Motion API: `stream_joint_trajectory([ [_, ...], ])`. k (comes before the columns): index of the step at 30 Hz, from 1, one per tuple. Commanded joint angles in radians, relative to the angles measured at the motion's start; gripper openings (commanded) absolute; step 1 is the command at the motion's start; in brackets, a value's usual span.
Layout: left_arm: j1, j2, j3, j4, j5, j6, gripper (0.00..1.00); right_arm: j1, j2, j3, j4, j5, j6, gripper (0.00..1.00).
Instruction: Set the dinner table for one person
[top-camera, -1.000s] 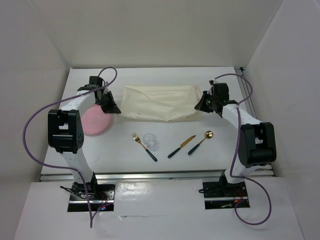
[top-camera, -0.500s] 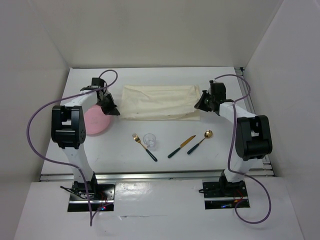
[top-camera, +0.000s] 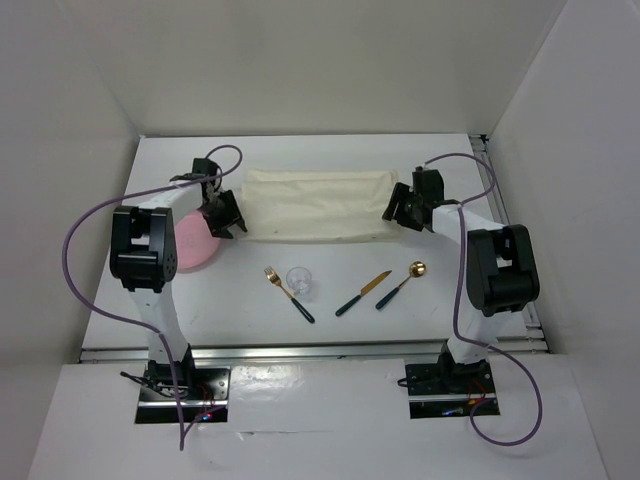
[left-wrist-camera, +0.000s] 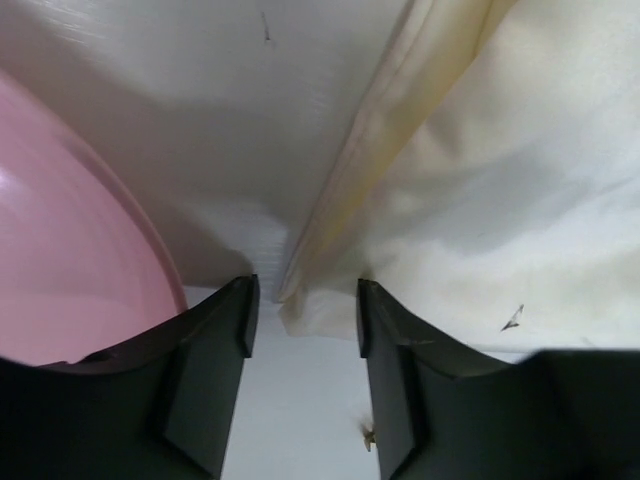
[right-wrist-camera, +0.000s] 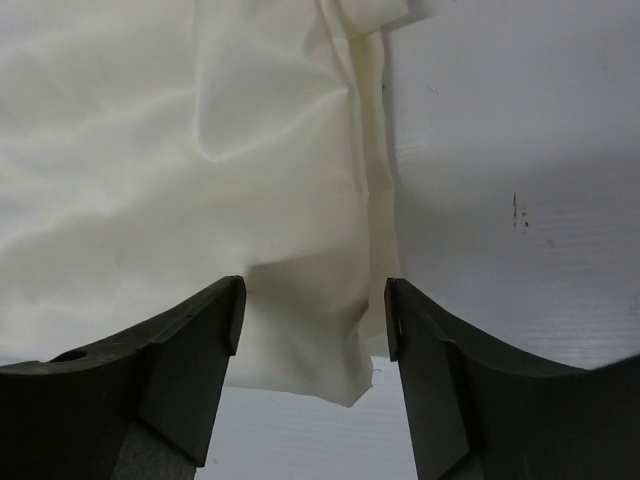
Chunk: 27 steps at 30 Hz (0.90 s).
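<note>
The dinner table (top-camera: 230, 310) is a big glossy white rectangle that runs from the arm bases at the near edge to the far wall. Across its far half lies a cream cloth (top-camera: 315, 205), a soft, matte, long rectangle with shallow wrinkles and a folded hem down its left side. Just left of the cloth sits a round pink plate (top-camera: 195, 245), smooth and shiny, partly hidden by the left arm. Nearer, in a loose row, are a fork (top-camera: 288, 293) with a gold head and dark slim handle, a small clear glass (top-camera: 300, 282) just beside it, a knife (top-camera: 362, 294) with a gold blade, and a spoon (top-camera: 402, 284) with a round gold bowl, both with dark handles too

The left gripper (left-wrist-camera: 303, 330) is down low at the near left corner of the cloth. Its black fingers stand moderately apart with the hemmed corner lying in the gap between the tips, unpinched. The plate rim curves just beside the left finger. Whether either finger touches the fabric cannot be told

The right gripper (right-wrist-camera: 312, 330) is at the near right corner of the cloth. Its jaws are spread somewhat wider, and the limp, creased corner flap lies loose between them, with bare white tabletop to the right
</note>
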Motion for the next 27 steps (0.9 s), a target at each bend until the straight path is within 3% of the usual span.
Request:
stream_joint_trajectory([
  [1, -0.005, 0.008, 0.015, -0.023, -0.047, 0.011, 0.63, 0.009, -0.003, 0.023, -0.019, 0.045, -0.004, 0.70],
  [5, -0.014, 0.017, 0.015, -0.023, -0.041, 0.011, 0.66, 0.009, -0.037, 0.003, -0.028, 0.070, -0.004, 0.85],
  [9, -0.023, 0.052, 0.026, 0.000, 0.002, 0.002, 0.66, 0.009, -0.037, 0.003, -0.048, 0.079, -0.004, 0.86],
  [14, -0.048, 0.074, 0.044, 0.000, 0.011, -0.009, 0.55, 0.009, -0.028, -0.016, -0.059, 0.069, 0.018, 0.85],
  [21, -0.059, 0.083, 0.044, 0.009, 0.031, -0.018, 0.29, 0.009, 0.004, -0.060, -0.071, -0.005, 0.058, 0.80],
  [27, -0.059, 0.083, 0.053, 0.009, 0.041, -0.018, 0.00, 0.000, 0.046, -0.094, -0.045, -0.014, 0.068, 0.61],
])
